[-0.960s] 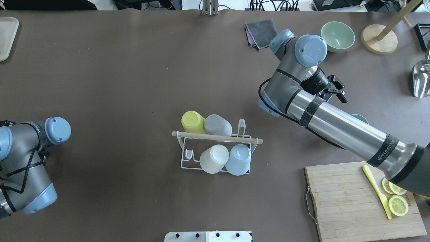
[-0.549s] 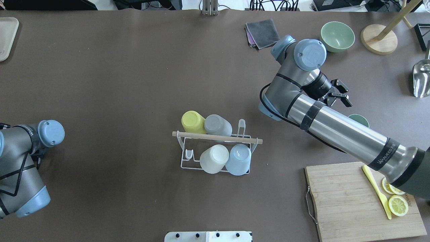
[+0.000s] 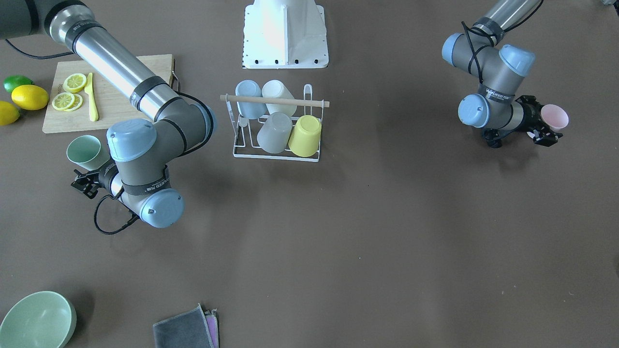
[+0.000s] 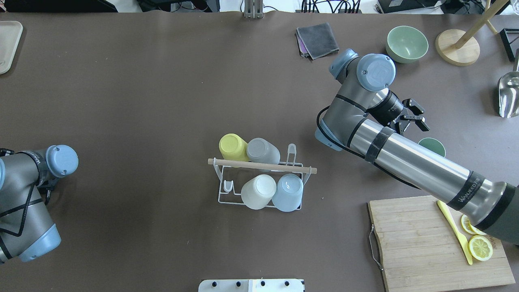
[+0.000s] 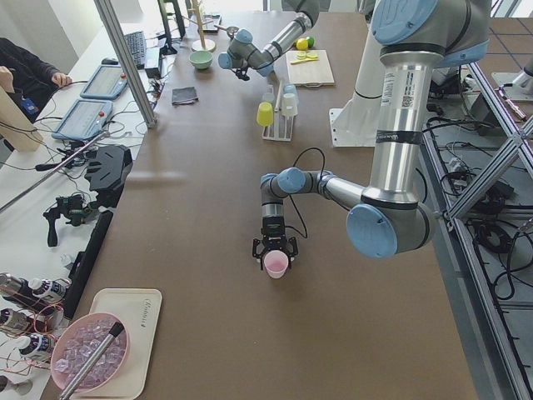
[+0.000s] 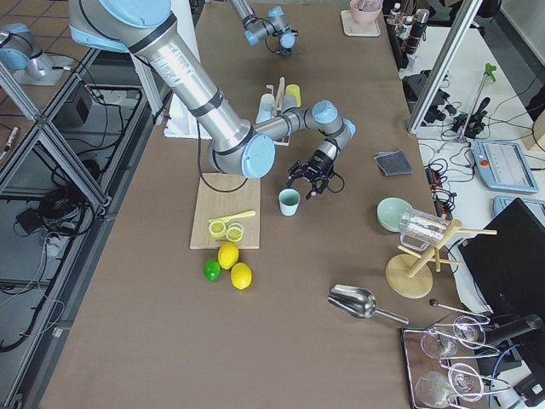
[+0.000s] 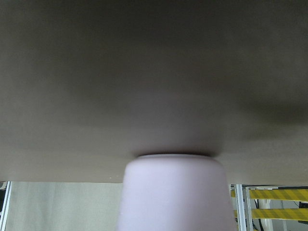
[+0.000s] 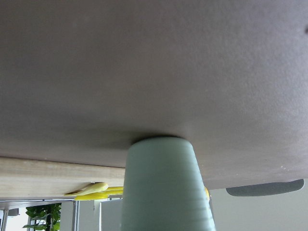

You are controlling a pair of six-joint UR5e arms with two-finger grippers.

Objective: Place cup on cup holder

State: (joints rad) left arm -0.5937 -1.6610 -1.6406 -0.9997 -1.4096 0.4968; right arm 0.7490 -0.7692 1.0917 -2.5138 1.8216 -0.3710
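Note:
The white wire cup holder with a wooden dowel handle stands mid-table and also shows in the front view. It carries a yellow cup, a grey cup, a white cup and a light blue cup, all upside down. My right gripper is open and low, just beyond an upright green cup, which shows at the bottom middle of the right wrist view. My left gripper is open and lies level, with an upright pink cup at its fingertips. The pink cup looms close in the left wrist view.
A cutting board with lemon slices and a yellow knife lies near the right arm's base. A green bowl, a grey cloth, a wooden stand and a metal scoop sit at the far right. A tray is at the far left.
My right gripper has moved right and nearer, toward the green cup. My left arm shifted further left at first and has since held still.

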